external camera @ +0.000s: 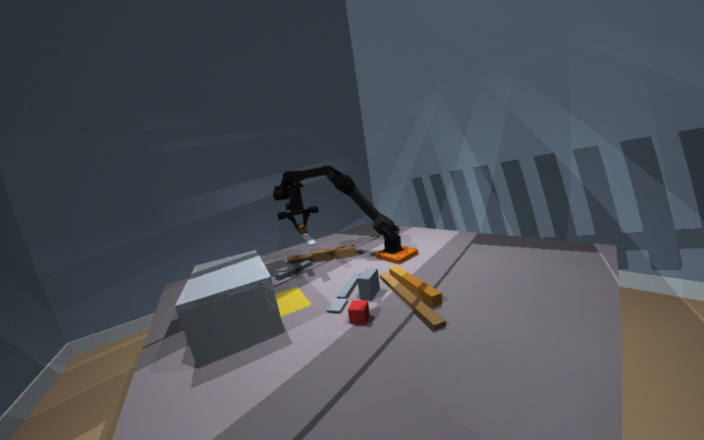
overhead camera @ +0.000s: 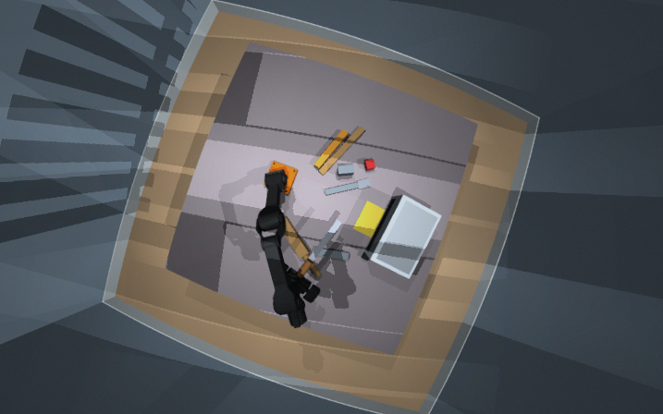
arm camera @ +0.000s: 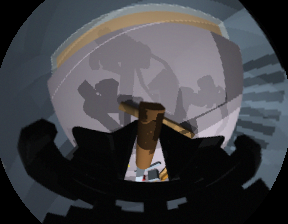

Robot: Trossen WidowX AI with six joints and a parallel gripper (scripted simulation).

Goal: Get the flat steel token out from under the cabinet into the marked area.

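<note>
My gripper [overhead camera: 302, 271] [external camera: 300, 225] [arm camera: 148, 123] is shut on the brown handle of a tool with a pale steel blade [overhead camera: 325, 239] [external camera: 309, 239]. The tool hangs above the table, its blade slanting down away from the fingers. The pale grey cabinet [overhead camera: 406, 237] [external camera: 234, 322] stands well away from the gripper. The yellow marked area [overhead camera: 368, 218] [external camera: 295, 302] lies on the table along the cabinet's dark front side. The steel token cannot be made out in any view, and the vent slots do not show clearly.
A wooden piece [overhead camera: 296, 244] [external camera: 332, 253] and a grey bar [overhead camera: 339, 254] [external camera: 290, 271] lie below the held tool. A flat steel strip [overhead camera: 341, 188] [external camera: 348, 285], a grey block [overhead camera: 345, 169] [external camera: 368, 285], a red cube [overhead camera: 370, 164] [external camera: 358, 312] and two wooden bars stand or lie farther over.
</note>
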